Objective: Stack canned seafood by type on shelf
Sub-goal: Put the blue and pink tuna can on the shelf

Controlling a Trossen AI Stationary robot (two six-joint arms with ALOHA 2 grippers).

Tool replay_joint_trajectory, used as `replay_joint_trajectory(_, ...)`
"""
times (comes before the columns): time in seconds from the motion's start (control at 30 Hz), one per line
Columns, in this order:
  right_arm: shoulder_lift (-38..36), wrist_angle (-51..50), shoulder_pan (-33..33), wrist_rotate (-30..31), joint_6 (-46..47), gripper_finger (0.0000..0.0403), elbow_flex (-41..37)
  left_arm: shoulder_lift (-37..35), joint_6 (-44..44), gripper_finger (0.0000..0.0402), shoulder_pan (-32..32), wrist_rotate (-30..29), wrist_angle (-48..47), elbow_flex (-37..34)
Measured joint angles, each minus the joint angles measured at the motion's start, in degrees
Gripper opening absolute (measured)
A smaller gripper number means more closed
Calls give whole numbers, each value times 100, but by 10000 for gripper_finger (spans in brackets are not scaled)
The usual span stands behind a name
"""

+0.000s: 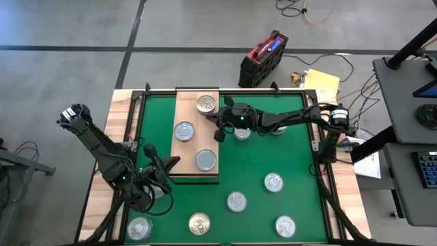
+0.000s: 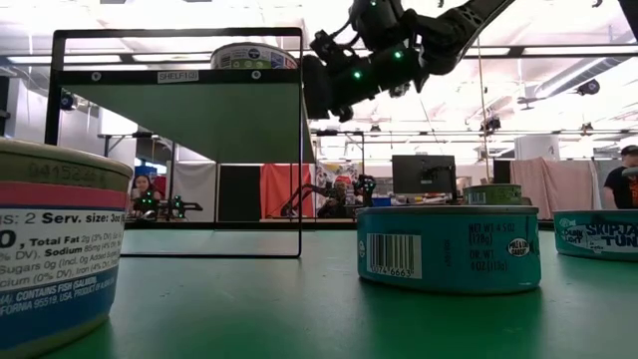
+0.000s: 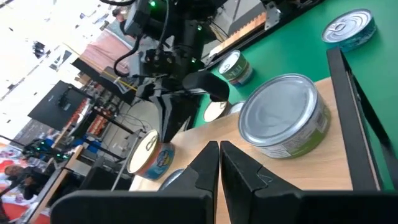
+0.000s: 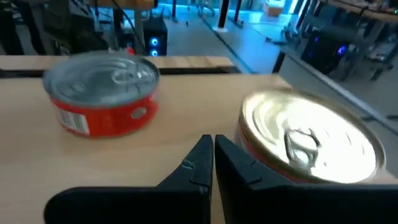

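High view: right claw (image 1: 217,127) closed, empty, arm stretched over shelf (image 1: 186,152); left claw (image 1: 171,162) closed at shelf corner.

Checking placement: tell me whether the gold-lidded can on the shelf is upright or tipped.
Upright. The gold-lidded can sits flat on the shelf, lid and pull tab facing up.

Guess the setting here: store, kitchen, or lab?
Most likely a robotics lab or test workshop, not a store. Two dark arms are mounted at a green table mat on a bare concrete floor, cables and a red toolbox lie beside it, and monitors and workbenches fill the room behind.
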Motion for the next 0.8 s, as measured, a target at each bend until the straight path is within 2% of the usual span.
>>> replay_joint_trajectory(0.13,-2,-439,-114,36,-68,9,552,0,2,0,0,-14,-31,0)
replay_joint_trajectory(0.4,372,-2389,-570,2,243,9,1813,-6,24,0,0,-16,-68,-2)
replay_joint_trajectory(0.5,626,-2455,-643,-29,103,9,1979,-7,24,0,0,-14,-69,-2)
replay_joint_trajectory(0.6,714,-2457,-725,-310,101,9,2062,-7,24,0,0,-12,-67,-2)
replay_joint_trajectory(0.8,706,-2513,-770,-260,71,9,2051,-7,-15,0,0,-16,-66,-2)
